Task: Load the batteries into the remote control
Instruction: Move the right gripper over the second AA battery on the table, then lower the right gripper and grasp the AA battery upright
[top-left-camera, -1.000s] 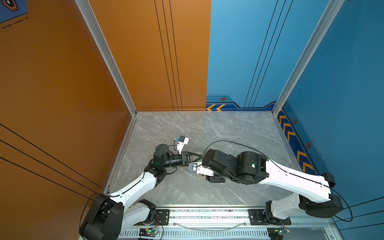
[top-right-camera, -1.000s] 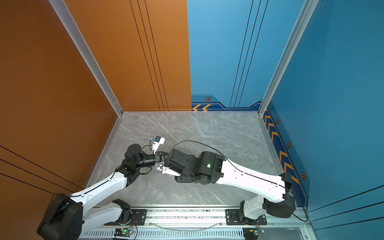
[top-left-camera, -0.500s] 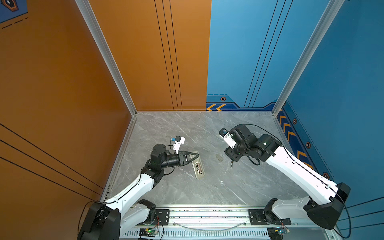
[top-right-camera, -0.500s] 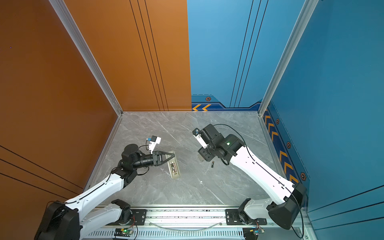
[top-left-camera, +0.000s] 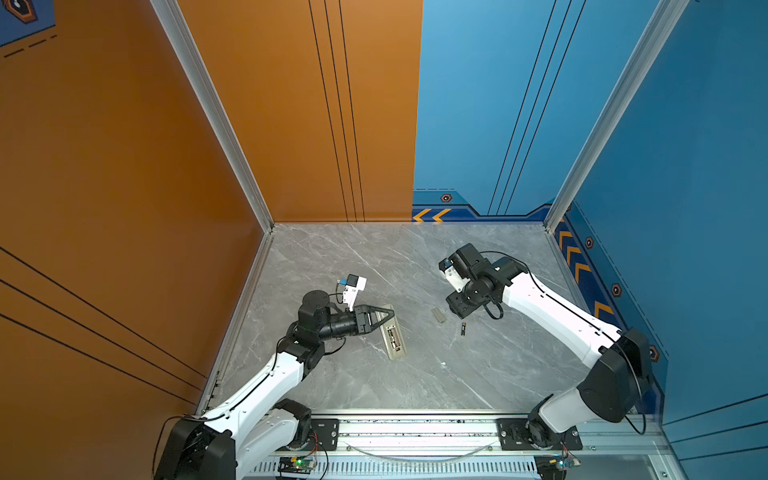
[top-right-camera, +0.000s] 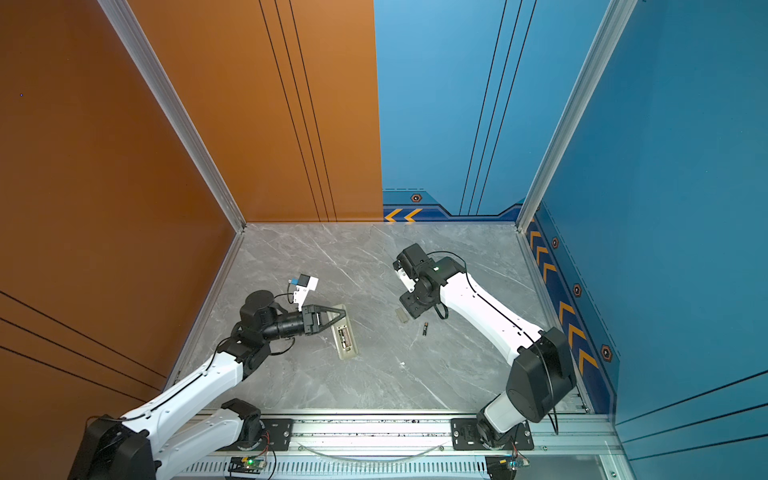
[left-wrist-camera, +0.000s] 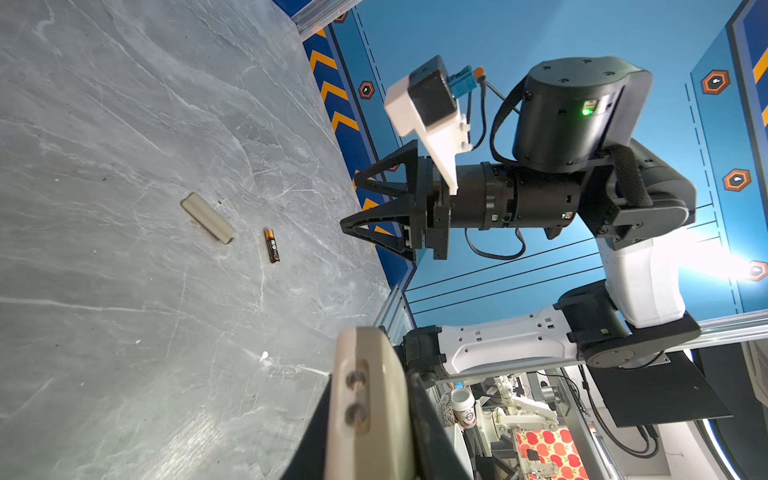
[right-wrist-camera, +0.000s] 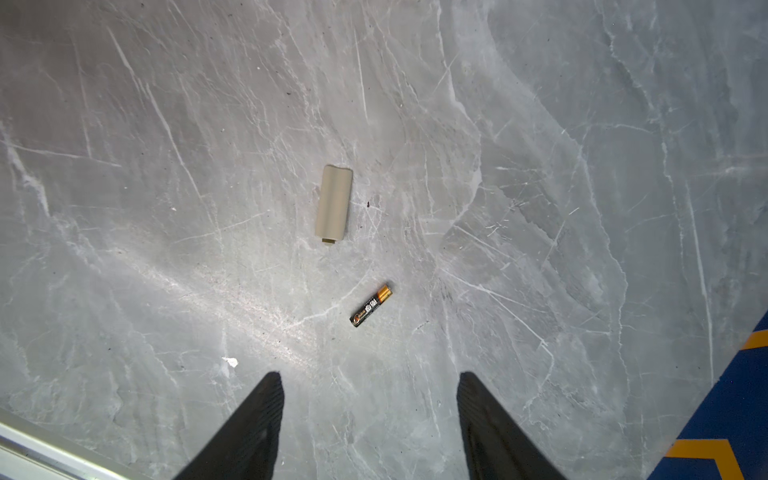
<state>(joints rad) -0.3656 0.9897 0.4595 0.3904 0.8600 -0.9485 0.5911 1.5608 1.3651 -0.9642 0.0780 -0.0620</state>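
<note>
Left fingers (left-wrist-camera: 316, 444) grip the slim white plastic remote control (top-left-camera: 394, 338). Right fingers (right-wrist-camera: 249, 428) spread, empty, near the loose black copper-tipped cylindrical battery (right-wrist-camera: 371, 305). Judged step: battery pickup; next, descend, straddle, close.

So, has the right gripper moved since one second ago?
Yes. In a top view the right gripper has left the remote control and pulled rightward, toward the blue chevron wall. It is now open near the loose battery.
</note>
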